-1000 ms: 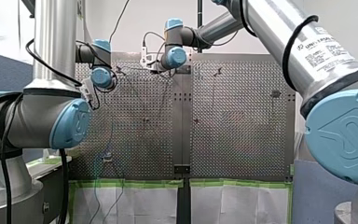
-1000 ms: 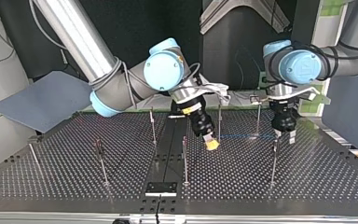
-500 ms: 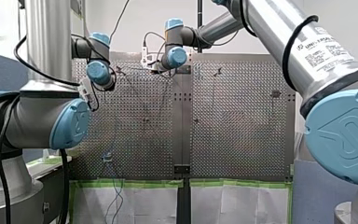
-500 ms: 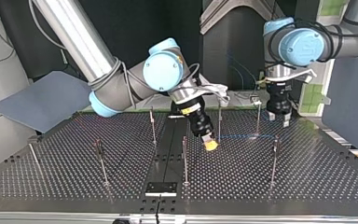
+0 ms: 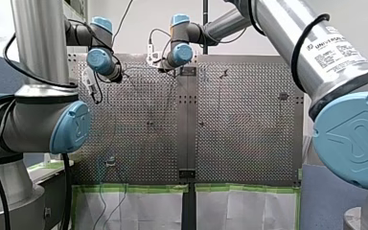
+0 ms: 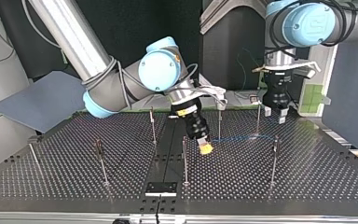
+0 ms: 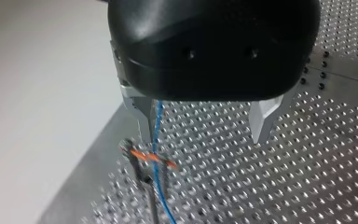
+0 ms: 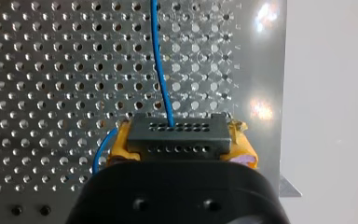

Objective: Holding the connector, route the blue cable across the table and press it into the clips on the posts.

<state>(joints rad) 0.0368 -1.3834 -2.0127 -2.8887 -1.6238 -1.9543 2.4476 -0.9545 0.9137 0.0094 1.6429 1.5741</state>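
Yellow pads of my right gripper (image 6: 206, 148) clamp the black connector (image 8: 176, 135). The blue cable (image 8: 161, 79) leaves the connector and runs over the perforated table (image 6: 307, 177) to a clip (image 7: 144, 157) on a post. My left gripper (image 7: 204, 136) holds nothing, its metal fingers spread. The cable passes just beside one finger.

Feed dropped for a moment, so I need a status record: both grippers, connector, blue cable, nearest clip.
Right gripper: shut on the connector, black, between yellow pads.
Left gripper: open, holding nothing.
Blue cable: leaves the connector, runs close beside one left finger.
Clip: orange, on a post below the left gripper; cable seating unclear.
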